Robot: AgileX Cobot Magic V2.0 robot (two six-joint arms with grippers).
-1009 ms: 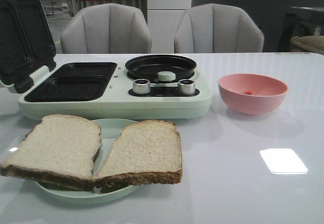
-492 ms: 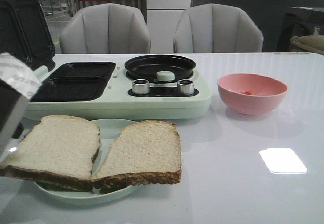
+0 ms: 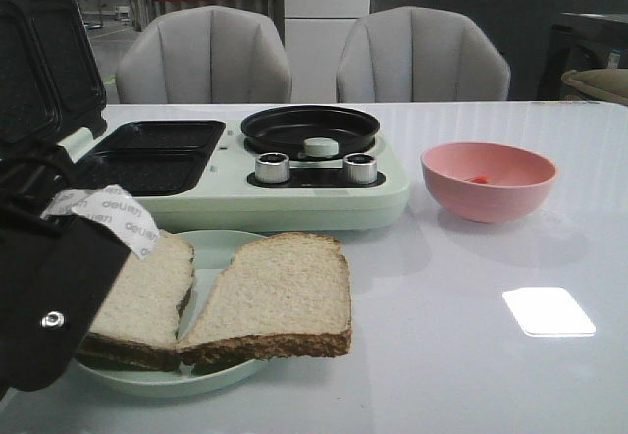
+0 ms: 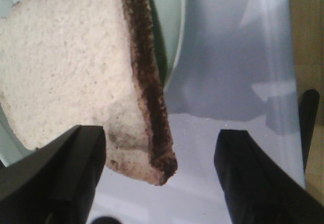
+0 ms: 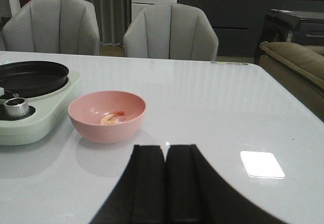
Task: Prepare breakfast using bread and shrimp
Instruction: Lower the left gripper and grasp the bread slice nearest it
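Two bread slices lie side by side on a pale green plate (image 3: 211,247) at the front left; the right slice (image 3: 280,292) shows whole, the left slice (image 3: 152,287) is partly hidden by my left arm. In the left wrist view my left gripper (image 4: 161,183) is open just above the table, and a crusty corner of the left slice (image 4: 76,72) lies between its fingers (image 4: 66,173), untouched. A small orange shrimp (image 5: 112,117) lies in the pink bowl (image 5: 107,130), seen in the front view too (image 3: 479,179). My right gripper (image 5: 165,155) is shut and empty, short of the bowl.
A pale green sandwich maker (image 3: 226,198) stands behind the plate with its lid (image 3: 39,61) open, two dark square wells (image 3: 147,154), a round black pan (image 3: 310,125) and two metal knobs (image 3: 274,167). The pink bowl (image 3: 488,193) sits to its right. Two grey chairs stand behind the table.
My left arm has come in from the left and now hangs over the left edge of the left bread slice. The bread, bowl and right gripper have not moved.
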